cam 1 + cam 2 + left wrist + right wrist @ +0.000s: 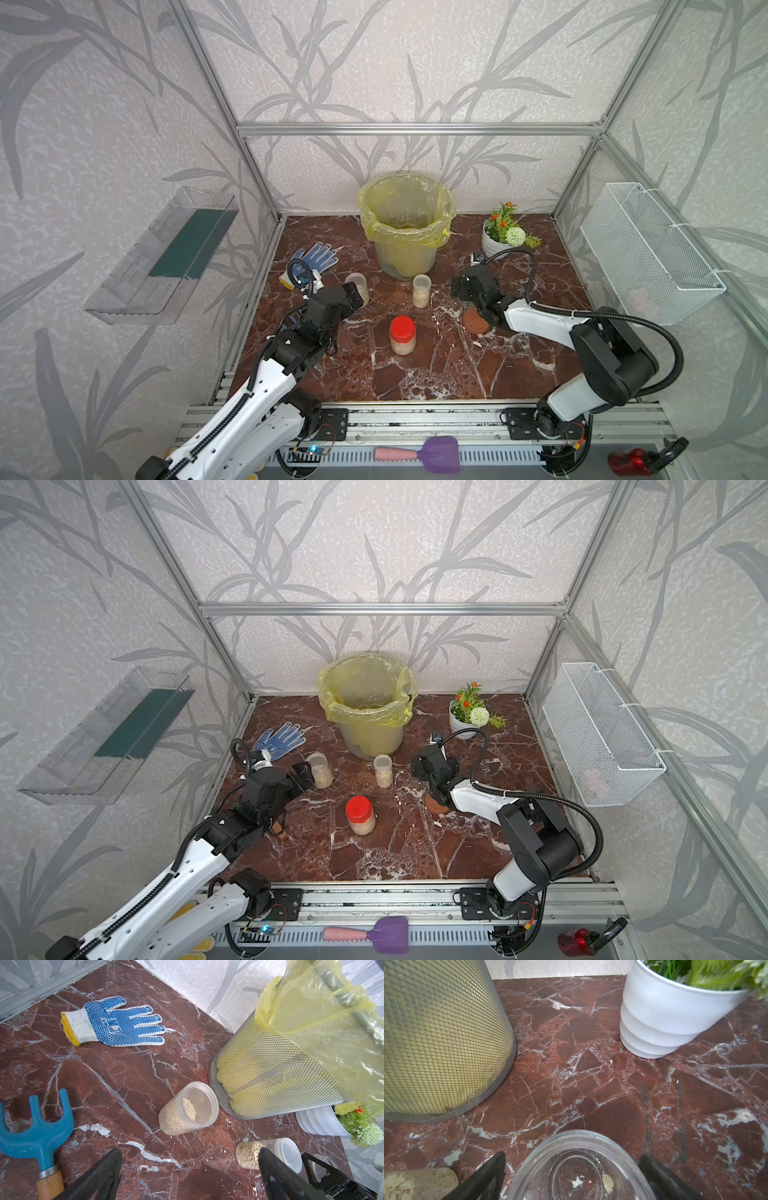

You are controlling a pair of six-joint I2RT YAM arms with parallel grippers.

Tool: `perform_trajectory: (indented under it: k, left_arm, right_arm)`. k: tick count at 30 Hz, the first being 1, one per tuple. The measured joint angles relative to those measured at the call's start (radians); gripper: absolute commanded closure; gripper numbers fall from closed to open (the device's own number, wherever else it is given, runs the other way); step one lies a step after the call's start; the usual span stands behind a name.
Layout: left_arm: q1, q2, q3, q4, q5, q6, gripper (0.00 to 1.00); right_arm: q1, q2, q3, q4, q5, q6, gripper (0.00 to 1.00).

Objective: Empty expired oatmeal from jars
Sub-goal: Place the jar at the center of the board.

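Jaws spread wide both sides — right pair flanking clear jar (577, 1167) — glove (116, 1022) lettering starts "XIN".

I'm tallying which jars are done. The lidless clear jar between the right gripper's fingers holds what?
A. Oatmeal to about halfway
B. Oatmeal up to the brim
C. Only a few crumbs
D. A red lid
C: in the right wrist view, the jar between the spread fingers of the right gripper shows its bare clear bottom, with only a few oatmeal crumbs left inside.
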Motion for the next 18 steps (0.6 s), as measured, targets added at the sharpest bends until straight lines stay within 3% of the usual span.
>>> perform_trajectory:
  k: [18]
  left_arm:
    - [0.000,0.000,-0.008,-0.014,-0.016,0.023,0.01]
  right_arm:
    - [0.005,-0.169,0.003,-0.074,-0.037,-0.114,0.01]
